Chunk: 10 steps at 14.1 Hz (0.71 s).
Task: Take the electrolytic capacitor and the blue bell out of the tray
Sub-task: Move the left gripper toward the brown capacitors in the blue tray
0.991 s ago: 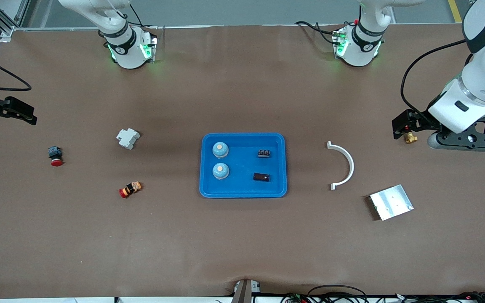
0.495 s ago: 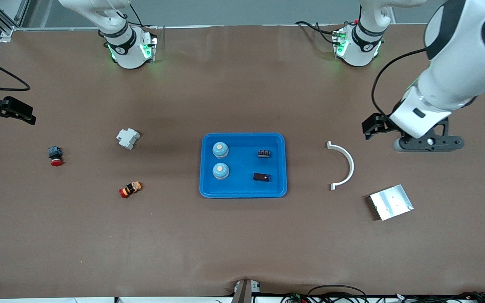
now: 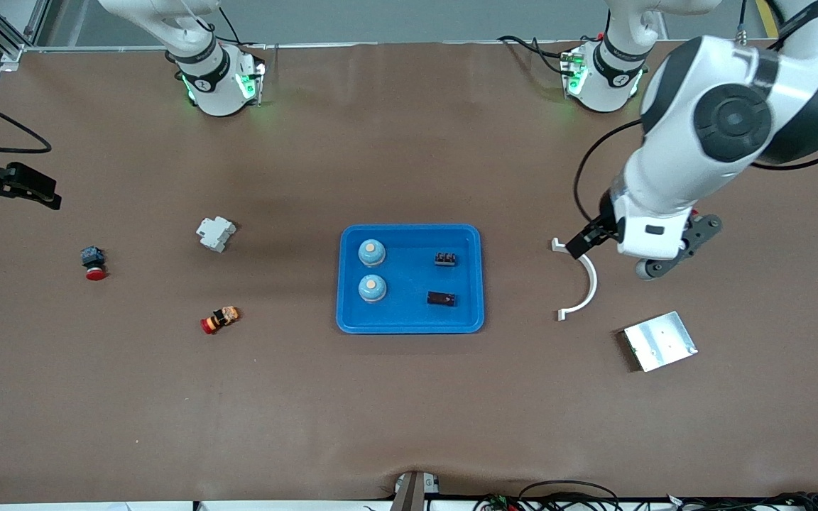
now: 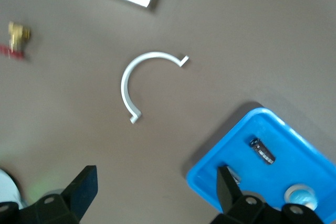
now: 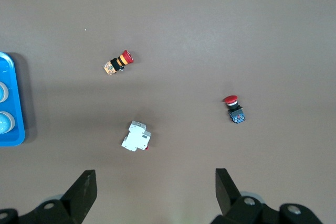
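A blue tray lies mid-table. In it are two blue dome bells, a dark cylindrical capacitor and a small black ribbed part. My left gripper is open and empty, up over one end of a white curved strip beside the tray. The left wrist view shows my left gripper, the tray's corner, the capacitor and one bell. My right gripper is open and empty, waiting at the right arm's end of the table; it also shows in the right wrist view.
A white breaker, a red push button and a red-orange button lie toward the right arm's end. A metal plate lies toward the left arm's end. A brass fitting shows in the left wrist view.
My left arm has swung from the left arm's end of the table toward the tray and now hangs over the white curved strip. The right arm has not moved.
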### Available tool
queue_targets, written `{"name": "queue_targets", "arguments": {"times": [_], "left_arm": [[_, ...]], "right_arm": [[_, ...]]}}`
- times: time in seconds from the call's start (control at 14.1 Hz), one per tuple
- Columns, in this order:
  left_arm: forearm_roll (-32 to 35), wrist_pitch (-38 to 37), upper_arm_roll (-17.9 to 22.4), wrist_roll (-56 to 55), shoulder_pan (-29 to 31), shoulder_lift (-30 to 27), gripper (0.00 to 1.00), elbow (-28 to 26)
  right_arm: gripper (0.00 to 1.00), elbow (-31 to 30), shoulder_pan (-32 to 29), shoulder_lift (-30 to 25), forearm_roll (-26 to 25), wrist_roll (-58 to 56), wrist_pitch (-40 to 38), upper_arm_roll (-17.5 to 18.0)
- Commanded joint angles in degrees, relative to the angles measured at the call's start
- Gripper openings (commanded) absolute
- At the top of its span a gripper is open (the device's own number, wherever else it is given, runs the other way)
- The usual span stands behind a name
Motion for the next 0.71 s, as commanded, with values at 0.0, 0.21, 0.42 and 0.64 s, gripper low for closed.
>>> {"name": "queue_targets", "arguments": {"times": [0.0,0.21,0.42,0.64], "left_arm": [[0.03,3.37,0.02,-12.12,-2.38,1.94,1.00,-0.09],[0.03,6.45,0.02,-22.40,-4.84,4.74,1.00,-0.09],[1.43,10.40,0.19,-31.19,-7.04,8.17,1.00,-0.01],[4.07,15.32,0.19,-40.24,-8.63,12.04,1.00,-0.09]], "right_arm": [[1.00,-0.33,-0.57,-0.46,0.79,-0.20,-0.19,0.36],[1.00,-0.50,-0.57,-0.46,0.87,-0.02,-0.27,0.36],[1.00,-0.50,-1.01,-0.46,2.45,-0.02,-0.62,0.27],[1.00,-0.77,-1.28,-0.46,2.63,-0.11,-0.36,0.27]]}}
